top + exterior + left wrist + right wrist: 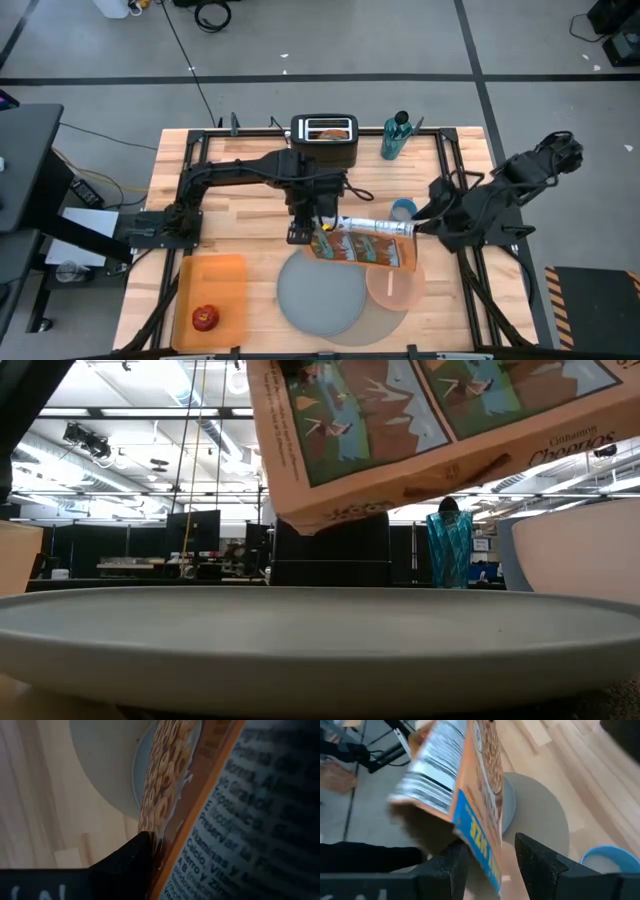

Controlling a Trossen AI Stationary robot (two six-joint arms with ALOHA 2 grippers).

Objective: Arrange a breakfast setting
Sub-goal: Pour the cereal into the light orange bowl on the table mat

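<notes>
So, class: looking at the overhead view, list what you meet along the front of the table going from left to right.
Orange rectangular tray holding the red apple → round grey-blue plate on the large round grey mat → translucent pink bowl, partly under the tilted orange cereal box.

Overhead view straight down; low view level behind plate; both wrist views close on cereal box.
</notes>
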